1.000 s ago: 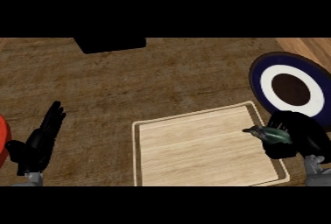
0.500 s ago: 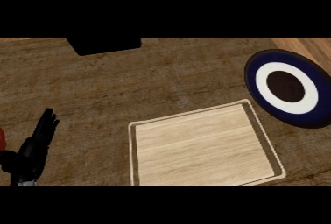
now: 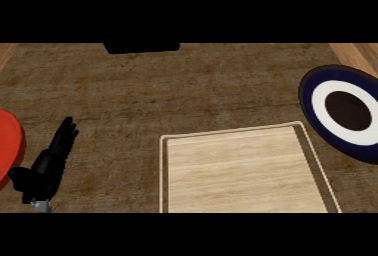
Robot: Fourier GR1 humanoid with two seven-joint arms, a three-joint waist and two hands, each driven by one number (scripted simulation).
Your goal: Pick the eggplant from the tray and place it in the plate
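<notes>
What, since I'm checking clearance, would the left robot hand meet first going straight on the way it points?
Mostly bare counter: the left robot hand points up and slightly right, fingers straight. Farther on, the line may graze the black object at the counter's far edge, but depth is unclear.

Tray (image 3: pixel 236 134) cut by lower edge, plate (image 3: pixel 308 107) by right, red object (image 3: pixel 9 145) by left.

Even, rather dim, flat light
</notes>
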